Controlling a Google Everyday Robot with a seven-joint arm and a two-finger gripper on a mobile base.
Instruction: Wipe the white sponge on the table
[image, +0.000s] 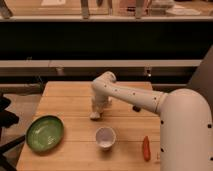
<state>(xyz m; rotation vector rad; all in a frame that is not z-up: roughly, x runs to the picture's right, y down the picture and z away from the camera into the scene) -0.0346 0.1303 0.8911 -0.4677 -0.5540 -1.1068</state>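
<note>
Camera view has the robot's gripper (97, 111) down mid-table at the small white sponge (94, 117), which sits on the light wooden table (65, 97) (whether it grips it, I cannot tell). Danger now: a wide sweep towards the near edge could clip the round white cup (105, 137) close by and tip it, or the sponge could slip free.

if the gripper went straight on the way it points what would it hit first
The gripper points down at the table; it would probably meet the white sponge just below it first.
</note>
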